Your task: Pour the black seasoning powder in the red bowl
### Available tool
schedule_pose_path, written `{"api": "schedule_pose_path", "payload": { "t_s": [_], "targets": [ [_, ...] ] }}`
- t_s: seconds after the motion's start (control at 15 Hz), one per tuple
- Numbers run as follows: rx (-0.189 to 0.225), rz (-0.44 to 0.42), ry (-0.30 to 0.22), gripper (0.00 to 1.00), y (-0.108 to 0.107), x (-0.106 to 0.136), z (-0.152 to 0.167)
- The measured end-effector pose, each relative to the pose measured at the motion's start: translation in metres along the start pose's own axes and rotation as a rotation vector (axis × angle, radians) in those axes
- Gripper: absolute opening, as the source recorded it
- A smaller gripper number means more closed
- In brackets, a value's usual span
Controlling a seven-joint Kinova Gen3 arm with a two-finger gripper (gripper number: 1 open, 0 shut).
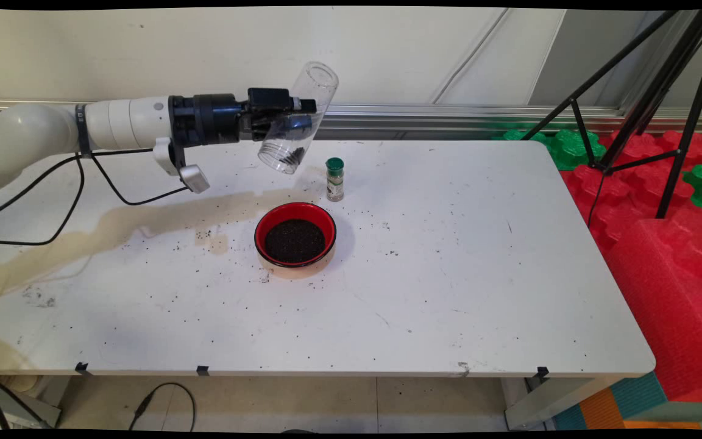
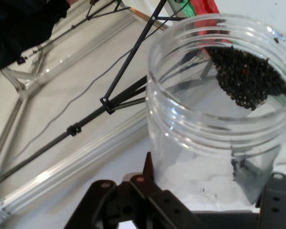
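My gripper [image 1: 293, 116] is shut on a clear plastic jar [image 1: 298, 119], held in the air over the far middle of the table. The jar is tipped, its open threaded mouth pointing down and to the left, with a few dark grains left near the mouth. In the hand view the jar [image 2: 219, 119] fills the right side, a clump of dark grains [image 2: 248, 76] lying inside by its rim. Below and slightly right stands a red bowl [image 1: 295, 235] filled with dark grains. A small spice bottle with a green cap [image 1: 334, 179] stands upright just behind the bowl.
Loose dark grains and a tan stain [image 1: 113, 225] mark the white table [image 1: 479, 274] left of the bowl. Black tripod legs [image 1: 649, 103] and red and green foam blocks [image 1: 662, 201] stand off the table's right side. Black cables [image 1: 83, 195] hang from the arm.
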Motion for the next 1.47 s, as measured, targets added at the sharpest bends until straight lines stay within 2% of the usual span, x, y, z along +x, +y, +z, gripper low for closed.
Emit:
{"api": "schedule_pose_path", "payload": {
  "t_s": [1.47],
  "targets": [
    [-0.081, -0.514, -0.055, 0.0, -0.012, -0.011, 0.005]
  ]
}}
